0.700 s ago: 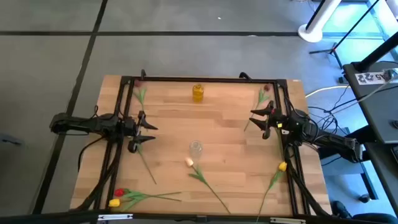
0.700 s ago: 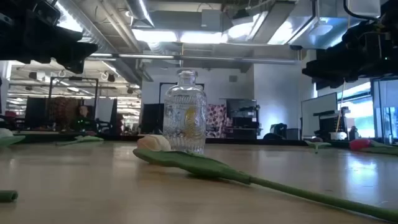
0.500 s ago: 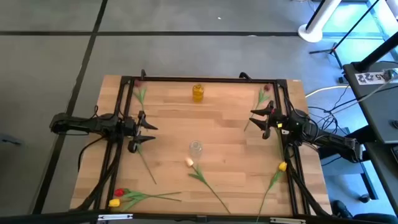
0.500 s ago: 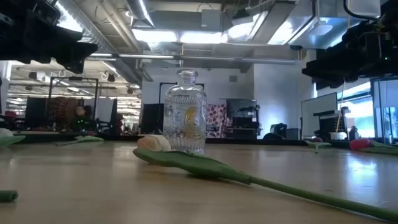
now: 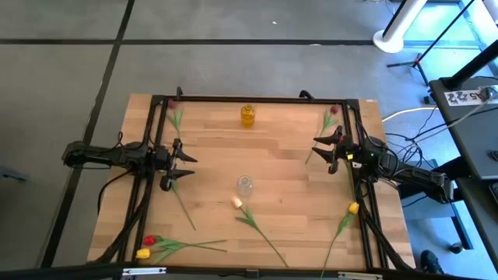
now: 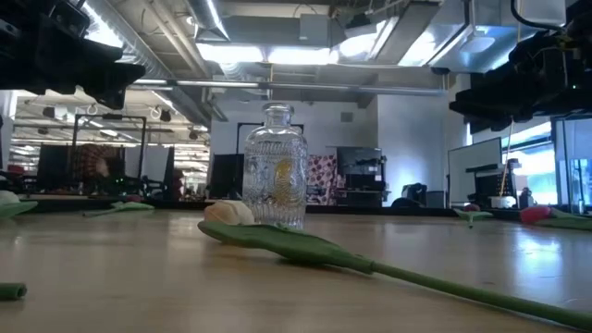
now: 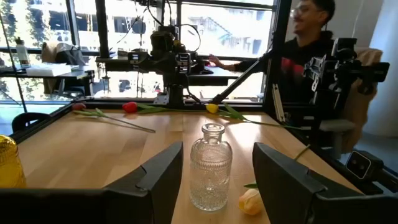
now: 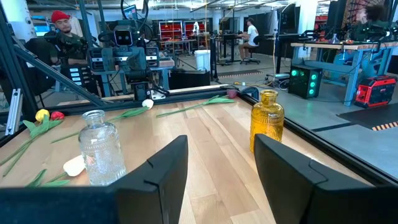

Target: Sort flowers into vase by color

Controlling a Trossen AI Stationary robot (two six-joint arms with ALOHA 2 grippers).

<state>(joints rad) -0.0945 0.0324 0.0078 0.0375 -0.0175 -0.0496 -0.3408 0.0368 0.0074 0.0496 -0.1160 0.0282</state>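
A clear glass vase (image 5: 245, 185) stands at the table's middle; it also shows in the low view (image 6: 276, 180). A yellow glass vase (image 5: 247, 115) stands near the far edge. A pale peach tulip (image 5: 236, 203) lies just in front of the clear vase, its stem running toward the near edge. Red and yellow tulips (image 5: 146, 246) lie at the near left corner, and a yellow tulip (image 5: 352, 208) at the right edge. Two more tulips lie at the far left (image 5: 175, 115) and the far right (image 5: 329, 117). My left gripper (image 5: 185, 162) and my right gripper (image 5: 317, 149) hover open and empty on either side of the middle.
A dark metal frame (image 5: 257, 99) runs along the table's far, left and right edges. A loose green stem (image 5: 184, 206) lies near my left gripper. People show beyond the table in the left wrist view (image 7: 311, 37) and in the right wrist view (image 8: 62, 28).
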